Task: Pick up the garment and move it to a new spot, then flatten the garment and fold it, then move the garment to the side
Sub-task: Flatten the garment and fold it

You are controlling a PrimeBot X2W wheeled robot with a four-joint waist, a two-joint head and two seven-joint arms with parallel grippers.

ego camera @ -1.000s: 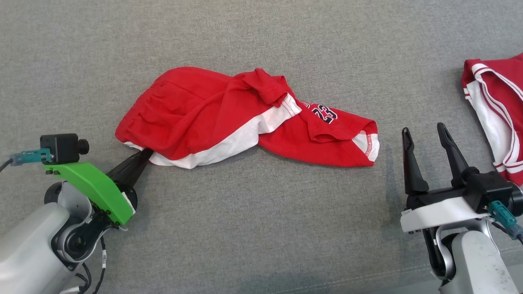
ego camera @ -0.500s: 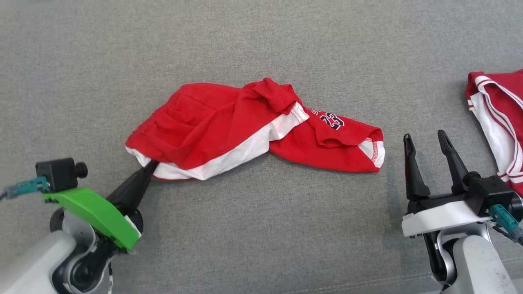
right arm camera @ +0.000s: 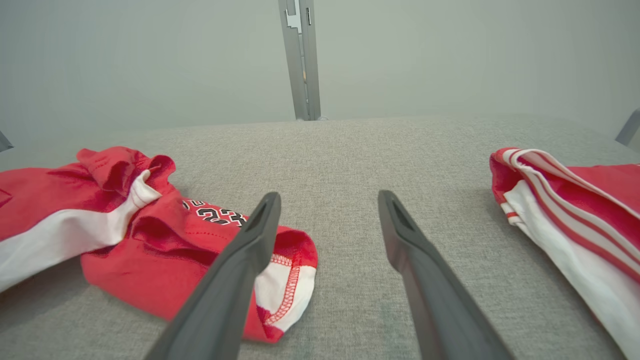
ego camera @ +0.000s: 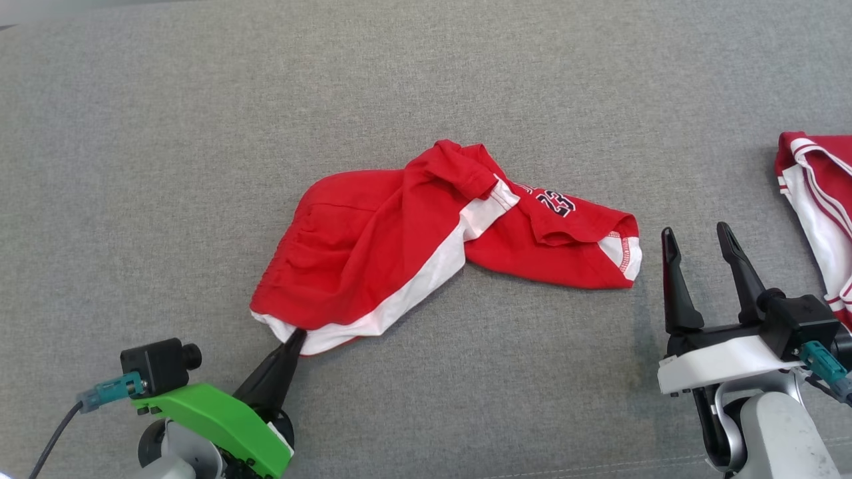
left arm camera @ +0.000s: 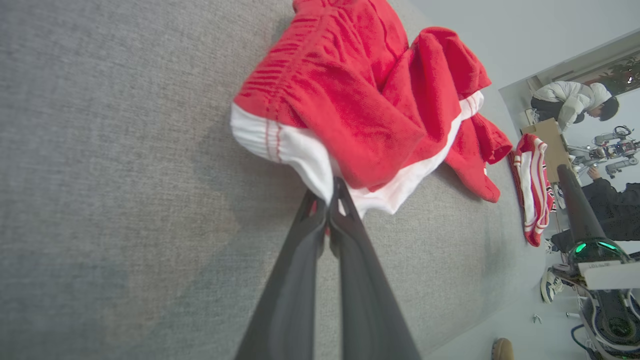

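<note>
The garment [ego camera: 373, 259] is a pair of red shorts with a white side panel and a dark number print, lying crumpled on the grey fabric surface [ego camera: 200, 133]. My left gripper [ego camera: 297, 336] is shut on its white near-left corner. In the left wrist view the fingertips [left arm camera: 334, 192] pinch that white hem, and the garment [left arm camera: 360, 100] bunches up beyond them. My right gripper [ego camera: 695, 233] stands open just right of the garment's leg opening, holding nothing. In the right wrist view the right gripper [right arm camera: 329, 197] spans bare fabric, with the garment [right arm camera: 150, 235] to its left.
A second red-and-white striped garment [ego camera: 822, 199] lies at the right edge, also visible in the right wrist view [right arm camera: 565, 210]. A person in a white jacket [left arm camera: 570, 100] is beyond the surface. A grey post [right arm camera: 300, 60] stands behind the far edge.
My left gripper finished closing on the white corner and pulled it toward me and to the right, bunching the left half of the garment. The head view shifted a little. The right gripper stayed open.
</note>
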